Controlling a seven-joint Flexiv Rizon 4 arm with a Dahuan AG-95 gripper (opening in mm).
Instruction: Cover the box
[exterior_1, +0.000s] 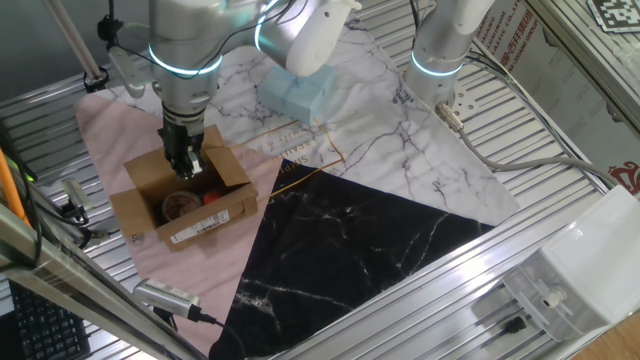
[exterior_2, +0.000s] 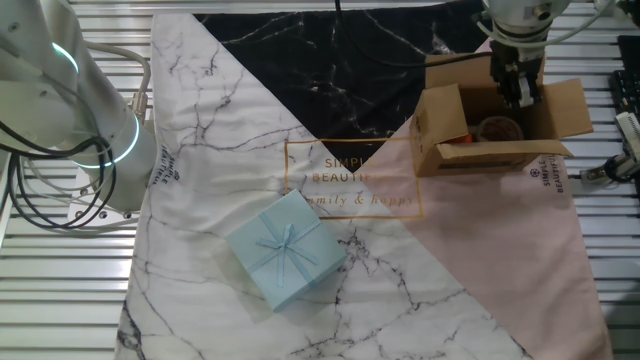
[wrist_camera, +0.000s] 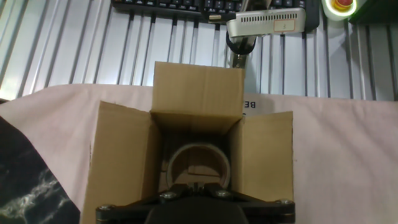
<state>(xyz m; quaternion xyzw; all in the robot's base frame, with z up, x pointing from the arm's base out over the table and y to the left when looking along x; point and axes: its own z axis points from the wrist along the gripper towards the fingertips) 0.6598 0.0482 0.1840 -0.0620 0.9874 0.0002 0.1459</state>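
**Box still open, most flaps unfolded**

Looking across all three views, we found the box (exterior_1: 185, 195) standing open on the pink cloth (exterior_1: 120, 130), three flaps splayed outward and one leaning inward, so we judged the covering barely begun. The gripper (exterior_1: 184, 160) hung just above the opening, close to the far flap (wrist_camera: 198, 87). Its jaws held nothing we could see; they were closed. A round container (wrist_camera: 198, 163) inside was partly hidden.

The arm (exterior_1: 300, 35) is glossy white with glowing cyan rings at its joints; the gripper (exterior_1: 184, 165) is black, with screws along its base.
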